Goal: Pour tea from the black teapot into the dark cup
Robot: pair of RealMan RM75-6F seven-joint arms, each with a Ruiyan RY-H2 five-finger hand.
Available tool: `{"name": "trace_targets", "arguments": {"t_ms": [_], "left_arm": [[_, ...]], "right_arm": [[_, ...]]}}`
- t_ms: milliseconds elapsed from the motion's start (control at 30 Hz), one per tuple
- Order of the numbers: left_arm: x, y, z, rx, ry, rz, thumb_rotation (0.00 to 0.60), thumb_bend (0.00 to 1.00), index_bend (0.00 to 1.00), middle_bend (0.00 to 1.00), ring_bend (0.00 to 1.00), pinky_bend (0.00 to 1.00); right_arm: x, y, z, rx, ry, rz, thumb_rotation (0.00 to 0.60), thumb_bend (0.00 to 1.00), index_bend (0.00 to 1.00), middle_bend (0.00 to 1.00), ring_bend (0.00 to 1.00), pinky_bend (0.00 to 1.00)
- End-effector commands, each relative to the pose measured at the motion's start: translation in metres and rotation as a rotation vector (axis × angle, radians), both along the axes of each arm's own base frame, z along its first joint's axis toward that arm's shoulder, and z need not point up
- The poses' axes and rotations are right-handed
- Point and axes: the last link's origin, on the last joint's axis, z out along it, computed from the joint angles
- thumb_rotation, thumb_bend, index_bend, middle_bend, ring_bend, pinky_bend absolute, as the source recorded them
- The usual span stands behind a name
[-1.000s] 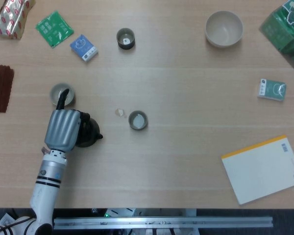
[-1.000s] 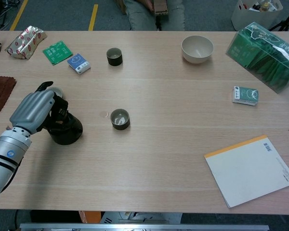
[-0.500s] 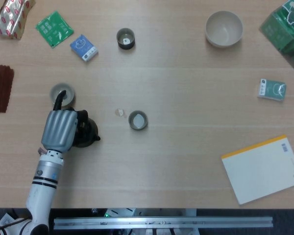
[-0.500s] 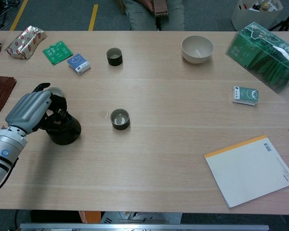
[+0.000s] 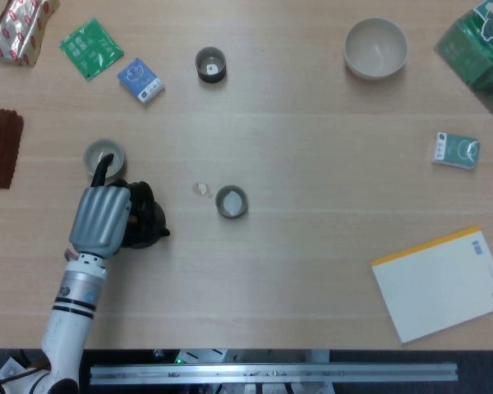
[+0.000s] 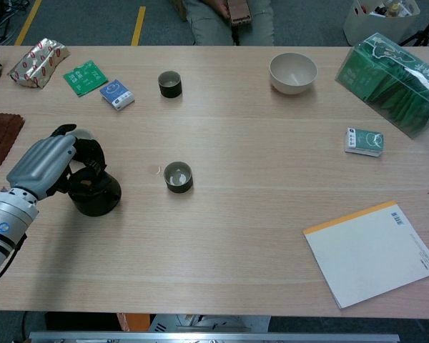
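Slightly shifted since a second ago, the left robot hand [image 5: 103,216] is seen from the head view wrapped over the black teapot [image 5: 145,220] on the worktop [image 5: 312,246]. From the chest view, the dark cup [image 6: 178,176] holds pale liquid; a loose grip risks spilling during the carry.

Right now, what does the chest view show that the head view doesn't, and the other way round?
Only the chest view shows the floor past the table's far edge, with a yellow line, a white bag and a seated person's legs. Both views show the metal rail along the near edge. Both share the left hand over the black teapot, the dark cup, the second dark cup, the bowl and the notepad.
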Motion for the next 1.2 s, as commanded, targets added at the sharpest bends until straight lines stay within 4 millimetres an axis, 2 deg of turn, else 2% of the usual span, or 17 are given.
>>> {"name": "trace_targets", "arguments": {"t_ms": [33, 333, 600, 800, 933, 1200], "left_arm": [[0.002, 0.001, 0.002, -0.005, -0.009, -0.001, 0.505, 0.25, 0.46, 0.52, 0.38, 0.0], [0.009, 0.004, 0.007, -0.031, -0.031, -0.019, 0.504, 0.25, 0.36, 0.39, 0.24, 0.0], [0.017, 0.009, 0.02, -0.004, -0.052, -0.068, 0.504, 0.25, 0.34, 0.37, 0.22, 0.0], [0.019, 0.015, 0.039, 0.083, 0.006, -0.146, 0.545, 0.25, 0.35, 0.37, 0.22, 0.0], [0.011, 0.018, 0.059, 0.175, 0.095, -0.187, 0.592, 0.25, 0.35, 0.37, 0.22, 0.0], [-0.022, 0.011, 0.093, 0.261, 0.231, -0.151, 0.6, 0.25, 0.36, 0.37, 0.21, 0.0]], "right_arm": [[0.0, 0.0, 0.0, -0.001, -0.002, 0.001, 0.6, 0.23, 0.1, 0.13, 0.0, 0.05], [0.0, 0.001, 0.003, -0.01, -0.004, -0.001, 0.6, 0.23, 0.1, 0.13, 0.0, 0.05], [-0.003, 0.003, 0.004, -0.014, -0.015, -0.01, 0.6, 0.23, 0.1, 0.13, 0.0, 0.05], [-0.004, 0.006, 0.004, -0.015, -0.024, -0.009, 0.6, 0.23, 0.1, 0.13, 0.0, 0.05], [-0.006, 0.009, 0.002, -0.007, -0.029, -0.002, 0.6, 0.23, 0.1, 0.13, 0.0, 0.05], [-0.014, 0.02, -0.003, -0.016, -0.037, 0.008, 0.6, 0.23, 0.1, 0.13, 0.0, 0.05]]}}
